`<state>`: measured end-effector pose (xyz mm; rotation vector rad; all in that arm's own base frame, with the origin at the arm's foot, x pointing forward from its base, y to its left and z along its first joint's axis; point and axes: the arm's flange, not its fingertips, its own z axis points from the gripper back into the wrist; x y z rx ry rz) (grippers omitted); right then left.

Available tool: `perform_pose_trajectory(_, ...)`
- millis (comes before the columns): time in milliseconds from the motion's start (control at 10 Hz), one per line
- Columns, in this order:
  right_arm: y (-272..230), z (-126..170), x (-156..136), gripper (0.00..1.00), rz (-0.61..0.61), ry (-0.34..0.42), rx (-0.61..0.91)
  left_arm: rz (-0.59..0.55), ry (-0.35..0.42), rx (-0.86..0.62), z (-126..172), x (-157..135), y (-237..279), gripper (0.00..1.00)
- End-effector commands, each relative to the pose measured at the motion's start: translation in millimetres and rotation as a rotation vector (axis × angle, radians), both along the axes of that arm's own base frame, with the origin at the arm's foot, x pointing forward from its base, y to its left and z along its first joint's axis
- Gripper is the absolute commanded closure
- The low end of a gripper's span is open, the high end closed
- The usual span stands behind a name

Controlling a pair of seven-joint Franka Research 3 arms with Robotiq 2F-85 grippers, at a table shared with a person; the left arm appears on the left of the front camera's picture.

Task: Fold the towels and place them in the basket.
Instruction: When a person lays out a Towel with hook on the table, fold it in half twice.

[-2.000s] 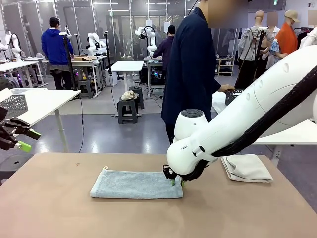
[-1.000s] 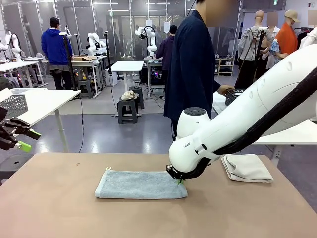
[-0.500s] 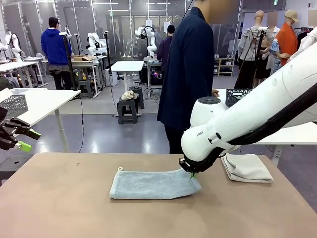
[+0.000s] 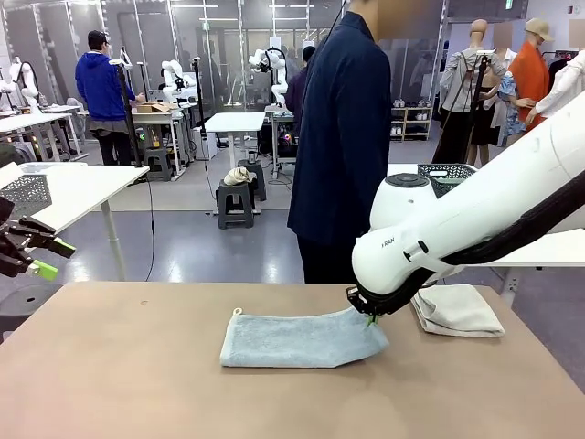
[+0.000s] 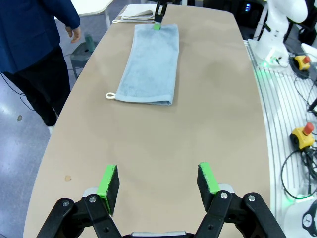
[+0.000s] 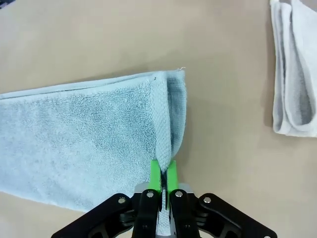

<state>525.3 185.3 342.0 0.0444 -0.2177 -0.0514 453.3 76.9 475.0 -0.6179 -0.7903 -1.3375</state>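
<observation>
Pinching the end hem of the blue towel [image 6: 89, 129], the right gripper [image 6: 162, 179] has its green pads [image 6: 154, 173] shut tight on the terry edge, lifting that end slightly off the table [image 4: 110, 366]. That towel lies folded in a long pale strip mid-table, its corner loop [image 5: 110, 95] at the far end from the grip. A cream towel [image 4: 455, 309], folded, sits just beside the right arm. Spread wide and holding nothing, the left gripper [image 5: 157, 186] hangs past the table's left end. A dark basket [image 4: 448, 176], seemingly mesh, sits beyond the person [image 4: 343, 137].
</observation>
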Motion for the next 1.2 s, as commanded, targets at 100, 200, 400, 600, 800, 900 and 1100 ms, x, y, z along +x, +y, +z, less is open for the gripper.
perform_pose_trajectory(100, 0.0, 19.9, -4.8, 1.00, 0.026, -0.043, -0.009, -0.008, -0.005, -0.009, 0.5, -2.3, 0.0, 0.19)
perform_pose_trajectory(200, 9.7, 32.4, -5.1, 1.00, 0.035, -0.055, -0.020, -0.008, -0.005, -0.009, 0.5, -2.3, 0.0, 0.19)
perform_pose_trajectory(400, 42.3, 61.8, -3.2, 1.00, 0.034, -0.056, -0.051, -0.008, -0.005, -0.009, 0.5, -2.3, 0.0, 0.19)
perform_pose_trajectory(600, 87.9, 73.2, -2.4, 1.00, 0.018, -0.044, -0.114, -0.008, -0.005, -0.009, 0.5, -2.3, 0.0, 0.19)
perform_pose_trajectory(800, 140.3, 79.2, -3.4, 1.00, 0.012, -0.028, -0.150, -0.008, -0.005, -0.009, 0.5, -2.3, 0.0, 0.19)
perform_pose_trajectory(900, 164.6, 77.8, -2.6, 1.00, 0.020, -0.027, -0.160, -0.008, -0.005, -0.009, 0.5, -2.3, 0.0, 0.19)
perform_pose_trajectory(1100, 208.1, 60.4, 6.3, 1.00, -0.027, -0.018, -0.189, -0.008, -0.005, -0.009, 0.5, -2.3, 0.0, 0.19)
